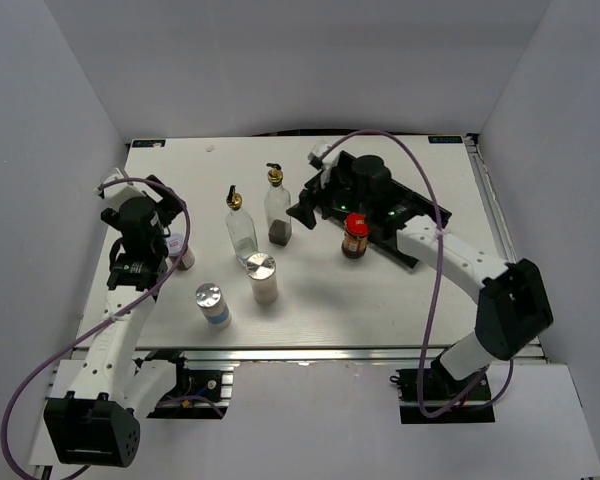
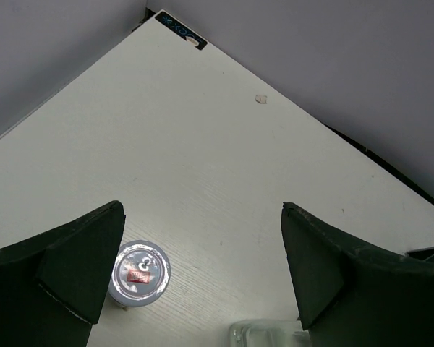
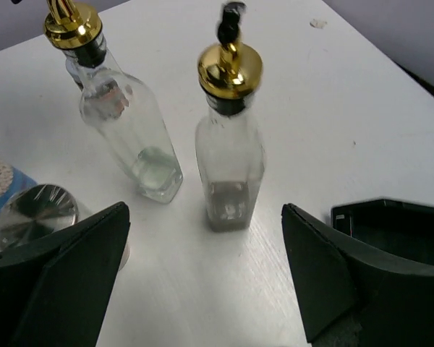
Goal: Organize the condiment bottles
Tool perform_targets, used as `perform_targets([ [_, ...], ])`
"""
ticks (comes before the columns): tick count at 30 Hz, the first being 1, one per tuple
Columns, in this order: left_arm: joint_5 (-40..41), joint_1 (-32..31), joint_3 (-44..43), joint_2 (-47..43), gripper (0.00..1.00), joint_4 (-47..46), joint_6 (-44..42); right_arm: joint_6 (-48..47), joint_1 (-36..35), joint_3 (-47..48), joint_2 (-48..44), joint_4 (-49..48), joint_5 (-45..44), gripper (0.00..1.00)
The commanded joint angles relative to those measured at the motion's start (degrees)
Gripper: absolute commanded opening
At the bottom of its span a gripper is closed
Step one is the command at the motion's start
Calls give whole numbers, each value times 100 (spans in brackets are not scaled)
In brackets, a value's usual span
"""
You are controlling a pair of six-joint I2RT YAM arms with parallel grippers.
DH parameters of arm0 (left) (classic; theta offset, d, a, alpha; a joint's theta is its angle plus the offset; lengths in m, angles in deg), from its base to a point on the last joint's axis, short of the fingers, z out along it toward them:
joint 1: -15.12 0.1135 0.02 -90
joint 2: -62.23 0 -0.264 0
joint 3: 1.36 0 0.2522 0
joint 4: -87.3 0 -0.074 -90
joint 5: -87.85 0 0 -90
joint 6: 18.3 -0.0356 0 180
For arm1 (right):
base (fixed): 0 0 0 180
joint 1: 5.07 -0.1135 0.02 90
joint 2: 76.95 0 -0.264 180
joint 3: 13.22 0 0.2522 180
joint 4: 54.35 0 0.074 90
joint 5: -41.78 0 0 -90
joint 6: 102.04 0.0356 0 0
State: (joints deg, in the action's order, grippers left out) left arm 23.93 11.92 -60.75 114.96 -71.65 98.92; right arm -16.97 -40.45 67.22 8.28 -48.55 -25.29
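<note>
In the top view my left gripper (image 1: 140, 262) is open and empty, just left of the small white-lidded jar (image 1: 184, 254). In the left wrist view the jar (image 2: 139, 273) stands by the left finger of that gripper (image 2: 202, 282). My right gripper (image 1: 303, 209) is open and empty, facing the two gold-topped glass bottles (image 1: 240, 226) (image 1: 277, 211). Its wrist view shows that gripper (image 3: 202, 282), the clear-based bottle (image 3: 130, 137) and the dark-based bottle (image 3: 230, 159) ahead. Two silver-capped shakers (image 1: 262, 276) (image 1: 212, 304) stand near the front. The red-lidded brown jar (image 1: 355, 237) stands by the right arm.
The black compartment tray (image 1: 412, 222) lies under the right arm; its corner shows in the right wrist view (image 3: 390, 224). Grey walls enclose the table (image 1: 400, 300) on the left, back and right. A bit of clear glass (image 2: 267, 336) shows at the left wrist view's bottom edge.
</note>
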Motion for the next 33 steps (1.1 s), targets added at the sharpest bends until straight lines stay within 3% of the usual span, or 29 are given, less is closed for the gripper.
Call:
perform_targets([
  [1,-419,13,132,-88,98,-236,-94,-579,-320,539,397,-855,-351,89],
  [12,-262,13,203,-96,98,-175,-164,-237,-558,1550,1829,-1761,-861,86],
  [17,-148,13,229,-131,98,-149,-182,-26,-611,1796,2199,-1989,-713,77],
  [20,-183,13,282,-184,98,-201,-209,-78,-628,1945,2322,-1929,-545,53],
  [21,-209,13,326,-254,98,-254,-217,-52,-628,2085,2383,-1876,-554,36],
  [22,-201,13,352,-281,98,-263,-217,-78,-637,2147,2419,-1727,-554,28],
  [27,-77,13,449,-474,98,-351,-217,-262,-629,2402,2376,-1437,-527,1],
  [33,19,13,528,-588,98,-369,-217,-421,-523,3228,2358,-1154,-923,0],
])
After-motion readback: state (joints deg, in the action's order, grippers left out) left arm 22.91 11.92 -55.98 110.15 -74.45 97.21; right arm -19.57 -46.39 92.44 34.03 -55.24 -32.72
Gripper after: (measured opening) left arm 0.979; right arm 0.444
